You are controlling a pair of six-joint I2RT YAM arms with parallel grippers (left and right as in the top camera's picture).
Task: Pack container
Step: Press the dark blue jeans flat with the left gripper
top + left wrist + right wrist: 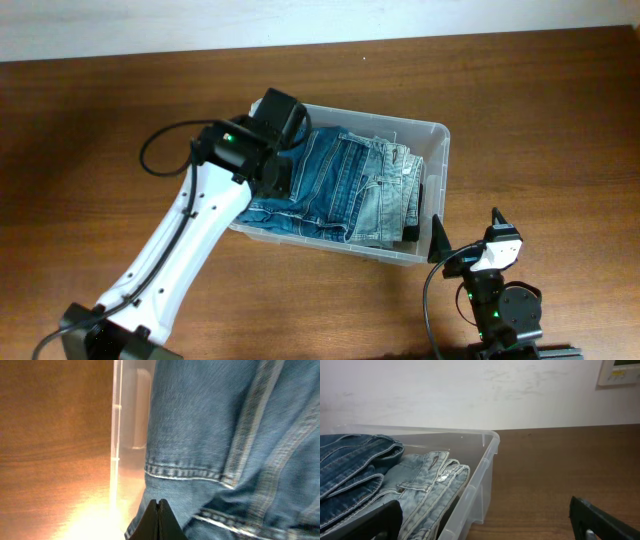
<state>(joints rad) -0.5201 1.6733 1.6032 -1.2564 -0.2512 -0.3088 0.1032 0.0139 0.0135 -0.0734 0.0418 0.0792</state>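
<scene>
Wooden table point(100, 120) bears the container point(441, 136); left tool point(159, 509) closed over it, right tool point(467, 235) open beside.

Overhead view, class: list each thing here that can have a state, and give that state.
Container: open, no lid, holding jeans.
Dark jeans: folded, lying in the container.
Light jeans: folded, lying in the container beside the dark jeans.
Left gripper: shut, over the dark jeans.
Right gripper: open, outside the container, holding nothing.
</scene>
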